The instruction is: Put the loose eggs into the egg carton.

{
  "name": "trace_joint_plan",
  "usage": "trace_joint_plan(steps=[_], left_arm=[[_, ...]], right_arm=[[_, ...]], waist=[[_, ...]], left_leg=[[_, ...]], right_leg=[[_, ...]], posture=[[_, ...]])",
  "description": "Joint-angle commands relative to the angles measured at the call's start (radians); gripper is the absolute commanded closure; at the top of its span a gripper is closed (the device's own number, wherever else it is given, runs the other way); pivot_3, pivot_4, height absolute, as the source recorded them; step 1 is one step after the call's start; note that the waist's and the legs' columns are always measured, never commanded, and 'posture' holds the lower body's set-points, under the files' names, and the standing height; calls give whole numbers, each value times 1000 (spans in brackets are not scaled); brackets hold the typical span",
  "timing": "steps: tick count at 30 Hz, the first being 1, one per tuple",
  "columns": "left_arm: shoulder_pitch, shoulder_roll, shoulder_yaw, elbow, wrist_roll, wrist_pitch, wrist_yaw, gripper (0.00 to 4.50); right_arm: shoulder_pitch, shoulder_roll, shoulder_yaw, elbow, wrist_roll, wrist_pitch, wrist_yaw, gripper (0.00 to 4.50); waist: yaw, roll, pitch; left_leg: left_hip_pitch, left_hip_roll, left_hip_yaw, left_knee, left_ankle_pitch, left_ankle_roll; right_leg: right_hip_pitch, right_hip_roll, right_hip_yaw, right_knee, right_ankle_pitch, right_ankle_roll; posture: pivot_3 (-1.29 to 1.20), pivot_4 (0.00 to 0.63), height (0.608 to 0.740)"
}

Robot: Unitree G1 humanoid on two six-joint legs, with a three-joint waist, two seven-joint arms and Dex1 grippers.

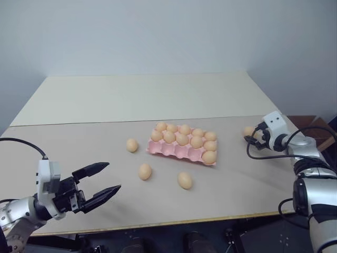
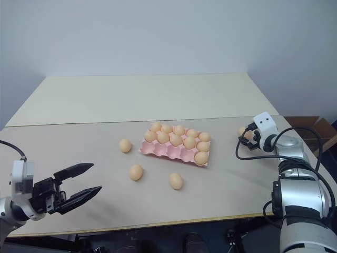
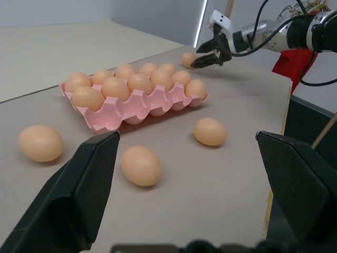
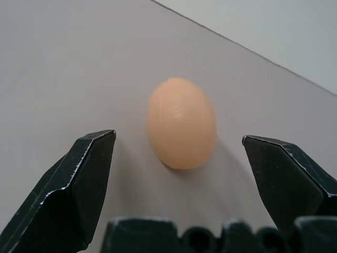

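Left eye: egg carton (image 1: 181, 148) mid-table (image 1: 105, 105), back two rows full, front row holding one egg at its right end. Three loose eggs (image 1: 145, 171) left/front of it, fourth egg (image 1: 248, 131) far right. Left hand (image 1: 100, 182) fingers apart, empty.
Right wrist: right hand (image 4: 179, 153) fingers wide apart, egg on the table just ahead, untouched.

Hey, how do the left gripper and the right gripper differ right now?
The left gripper hovers at the near table edge with no egg between its fingers; the right gripper has the far-right loose egg lined up between its fingers. The left sits short of the egg carton, the right beyond it. Both are open, holding nothing.
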Motion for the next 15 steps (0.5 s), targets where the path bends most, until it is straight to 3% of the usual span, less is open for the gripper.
trace_joint_plan(steps=[1, 15], left_arm=[[-11, 14, 13, -3, -14, 0, -7, 0], [5, 4, 14, -21, -19, -1, 10, 0]], right_arm=[[-28, -8, -18, -5, 4, -5, 4, 14], [-47, 23, -21, -2, -7, -34, 8, 14]], waist=[[-2, 0, 0], [-2, 0, 0]], left_leg=[[0, 0, 0, 0, 0, 0], [0, 0, 0, 0, 0, 0]], right_leg=[[0, 0, 0, 0, 0, 0], [0, 0, 0, 0, 0, 0]], posture=[[0, 150, 740], [0, 150, 740]])
